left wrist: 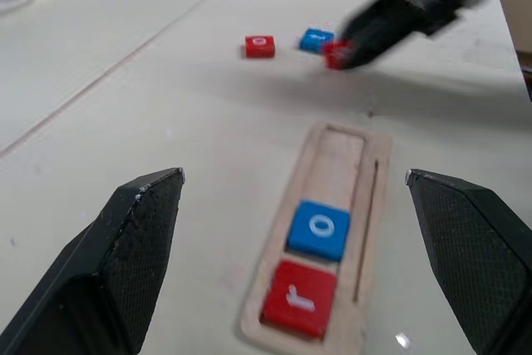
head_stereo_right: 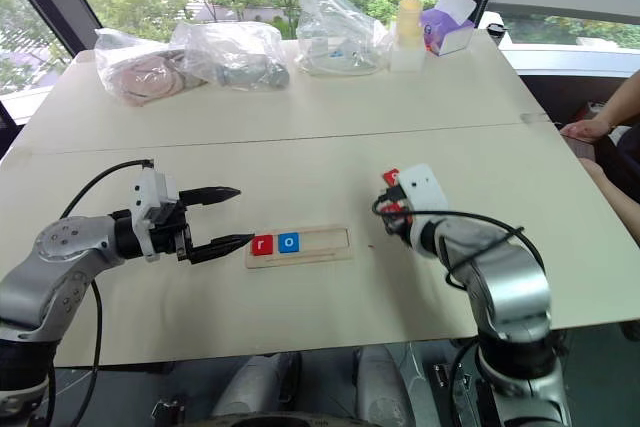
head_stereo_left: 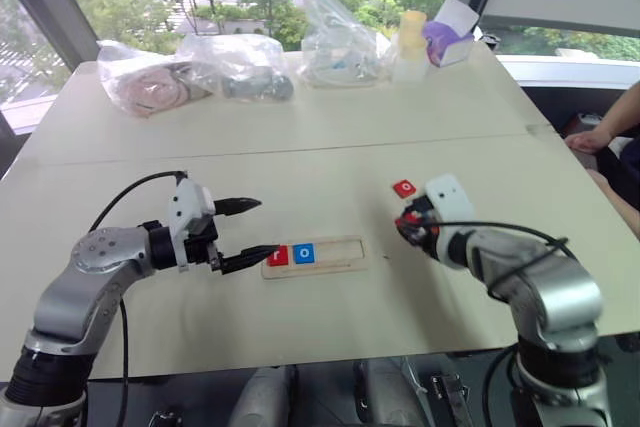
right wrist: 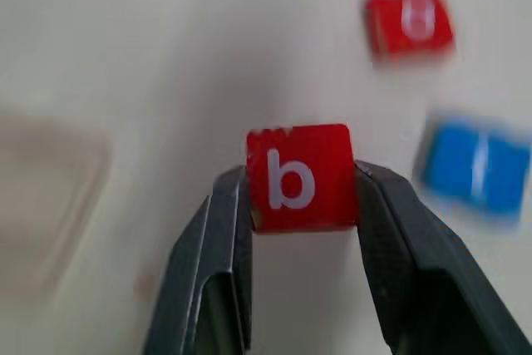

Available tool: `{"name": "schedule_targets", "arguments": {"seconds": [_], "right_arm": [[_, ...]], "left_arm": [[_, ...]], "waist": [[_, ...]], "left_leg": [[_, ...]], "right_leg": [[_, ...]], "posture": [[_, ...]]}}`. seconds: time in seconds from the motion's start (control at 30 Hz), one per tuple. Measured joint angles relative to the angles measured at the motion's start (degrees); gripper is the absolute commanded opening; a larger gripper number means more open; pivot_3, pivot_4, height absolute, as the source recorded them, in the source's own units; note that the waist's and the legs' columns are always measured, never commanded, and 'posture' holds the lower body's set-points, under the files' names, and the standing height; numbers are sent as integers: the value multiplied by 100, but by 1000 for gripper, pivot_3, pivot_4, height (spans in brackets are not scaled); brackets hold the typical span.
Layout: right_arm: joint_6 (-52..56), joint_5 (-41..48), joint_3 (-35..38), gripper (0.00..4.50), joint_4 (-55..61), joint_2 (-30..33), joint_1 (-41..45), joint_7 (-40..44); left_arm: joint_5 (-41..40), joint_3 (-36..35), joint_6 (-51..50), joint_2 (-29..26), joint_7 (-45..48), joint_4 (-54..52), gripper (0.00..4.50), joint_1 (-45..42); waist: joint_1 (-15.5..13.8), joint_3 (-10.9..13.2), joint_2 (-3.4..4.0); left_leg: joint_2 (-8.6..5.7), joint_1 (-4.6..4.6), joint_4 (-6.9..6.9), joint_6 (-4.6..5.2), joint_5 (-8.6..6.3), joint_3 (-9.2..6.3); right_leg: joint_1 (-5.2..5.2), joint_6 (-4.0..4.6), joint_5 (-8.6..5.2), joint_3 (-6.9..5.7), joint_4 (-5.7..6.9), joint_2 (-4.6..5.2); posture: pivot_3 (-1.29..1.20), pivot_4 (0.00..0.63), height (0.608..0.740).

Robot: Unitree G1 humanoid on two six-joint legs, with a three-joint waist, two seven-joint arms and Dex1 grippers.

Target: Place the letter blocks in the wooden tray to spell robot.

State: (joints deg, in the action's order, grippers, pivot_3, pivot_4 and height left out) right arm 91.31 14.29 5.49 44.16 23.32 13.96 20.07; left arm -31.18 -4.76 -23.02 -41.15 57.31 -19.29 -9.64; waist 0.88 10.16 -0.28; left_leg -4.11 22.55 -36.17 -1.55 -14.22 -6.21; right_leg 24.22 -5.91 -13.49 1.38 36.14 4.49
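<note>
You are pinching the small, stiff red b block (right wrist: pixel 300 177) by its two opposite side edges in the right gripper (right wrist: pixel 299 205), light but slippery, while the left gripper (head_stereo_left: pixel 248 232) is hanging wide apart beside the wooden tray (head_stereo_left: pixel 335 255).

Red tile (left wrist: pixel 300 298) "r", blue tile (left wrist: pixel 319 229) "o", held red tile (right wrist: pixel 301 177) "b".

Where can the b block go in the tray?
The wooden tray is bare past the blue o block, which sits beside the red r block. The r end is crowded by the open left end effector. The right end effector holds the b block.
</note>
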Motion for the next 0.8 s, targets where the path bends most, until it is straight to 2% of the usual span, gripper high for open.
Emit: {"name": "schedule_targets", "arguments": {"seconds": [0.1,0.23,0.6,0.8], "right_arm": [[77,130,237,1157,386,-117,-548,-151],[78,217,451,1157,552,-434,-794,-540],[78,297,568,1157,256,-929,-479,-1263],[78,542,532,4079,155,-875,-382,-1293]], "left_arm": [[16,103,0,31,12,39,4500,-74],[71,217,27,94,82,164,4500,-249],[194,330,209,187,113,270,4500,-246],[197,320,217,185,48,219,4500,-109]], "waist": [[6,0,0],[-3,1,-1],[-4,1,-1],[-5,1,-1]], "left_leg": [[0,-2,0,0,0,4],[0,-2,-2,0,0,4],[-1,-1,0,0,0,3],[-1,-1,0,0,0,3]], "right_leg": [[-1,-1,0,2,0,-3],[-3,-1,0,1,0,-6],[-2,-2,-1,1,-2,-4],[-3,-2,-2,1,-3,-3]], "posture": [[0,150,740],[0,150,740],[0,150,740],[0,150,740]]}}
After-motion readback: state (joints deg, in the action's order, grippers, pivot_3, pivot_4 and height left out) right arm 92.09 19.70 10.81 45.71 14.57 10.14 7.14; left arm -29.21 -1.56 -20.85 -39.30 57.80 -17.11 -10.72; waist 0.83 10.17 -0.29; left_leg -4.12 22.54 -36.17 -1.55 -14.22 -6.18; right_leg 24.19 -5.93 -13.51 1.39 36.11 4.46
